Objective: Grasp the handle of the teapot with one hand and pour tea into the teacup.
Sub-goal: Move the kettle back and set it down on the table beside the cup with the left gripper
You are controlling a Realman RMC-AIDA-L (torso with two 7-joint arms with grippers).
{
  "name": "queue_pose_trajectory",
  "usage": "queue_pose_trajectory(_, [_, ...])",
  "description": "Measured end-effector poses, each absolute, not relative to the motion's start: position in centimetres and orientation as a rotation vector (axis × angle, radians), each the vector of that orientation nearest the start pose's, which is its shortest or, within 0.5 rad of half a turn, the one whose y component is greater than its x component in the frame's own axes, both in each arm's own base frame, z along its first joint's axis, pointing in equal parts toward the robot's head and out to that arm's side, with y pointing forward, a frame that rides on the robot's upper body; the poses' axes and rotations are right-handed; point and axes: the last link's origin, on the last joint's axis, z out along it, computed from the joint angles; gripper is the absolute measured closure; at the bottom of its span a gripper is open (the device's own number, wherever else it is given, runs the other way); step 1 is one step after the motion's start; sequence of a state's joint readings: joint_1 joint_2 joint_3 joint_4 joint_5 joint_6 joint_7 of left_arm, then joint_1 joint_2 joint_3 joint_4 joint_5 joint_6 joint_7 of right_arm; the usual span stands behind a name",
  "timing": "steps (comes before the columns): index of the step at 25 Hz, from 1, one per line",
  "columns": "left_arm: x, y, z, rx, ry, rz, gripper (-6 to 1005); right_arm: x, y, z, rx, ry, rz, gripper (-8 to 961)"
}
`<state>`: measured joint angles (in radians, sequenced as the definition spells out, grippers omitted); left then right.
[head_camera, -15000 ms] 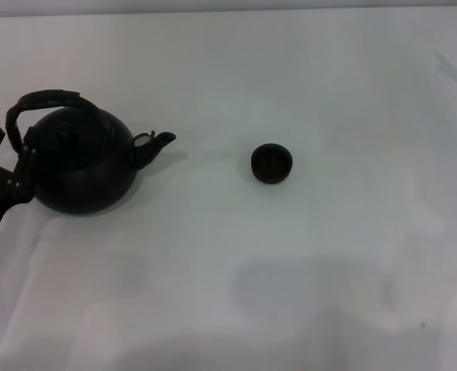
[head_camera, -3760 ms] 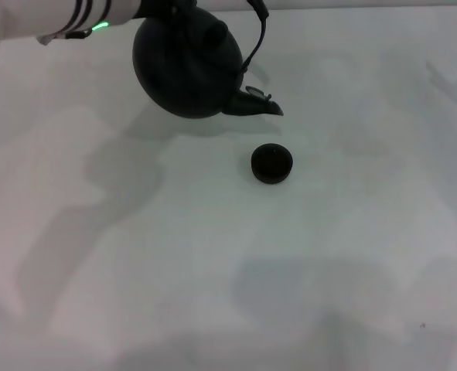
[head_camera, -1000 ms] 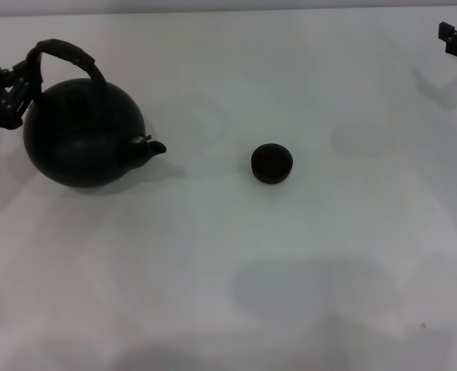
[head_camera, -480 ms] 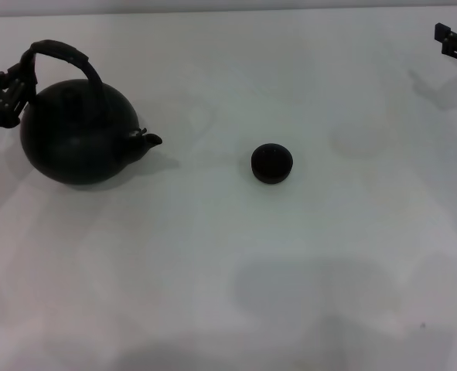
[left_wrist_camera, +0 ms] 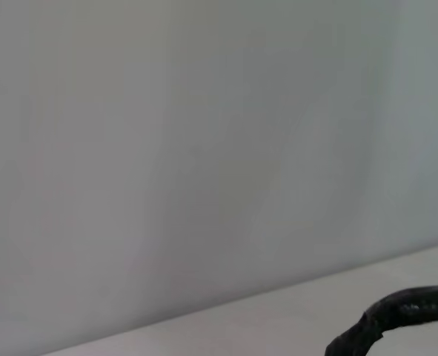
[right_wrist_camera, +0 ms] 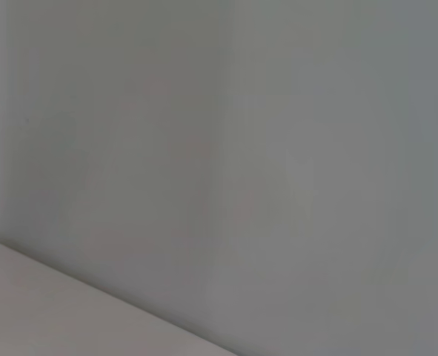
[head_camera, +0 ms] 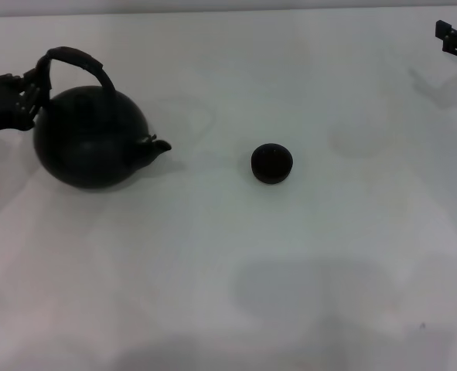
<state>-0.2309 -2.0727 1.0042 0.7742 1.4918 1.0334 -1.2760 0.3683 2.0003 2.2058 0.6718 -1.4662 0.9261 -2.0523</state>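
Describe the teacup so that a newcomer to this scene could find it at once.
On the white table, look right of the big black teapot, where its spout points. The teacup stands alone there: tiny, round, dark, without handle, lid or spout.

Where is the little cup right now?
In the head view the teacup stands alone mid-table, right of the teapot, whose spout points toward it across a clear gap.

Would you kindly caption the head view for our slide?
Left end effector grips the teapot handle on the white table, spout facing the teacup; right end effector idle.
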Motion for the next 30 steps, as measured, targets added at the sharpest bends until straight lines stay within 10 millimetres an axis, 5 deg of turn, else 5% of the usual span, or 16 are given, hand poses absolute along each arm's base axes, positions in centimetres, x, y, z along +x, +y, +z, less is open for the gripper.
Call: queue_pose_trajectory(30, [-32.2, 33.9, 2.5, -2.19, -0.67, -0.514, 853, 33.5, 37.9, 6.6, -2.066, 0.505, 0.387, 107])
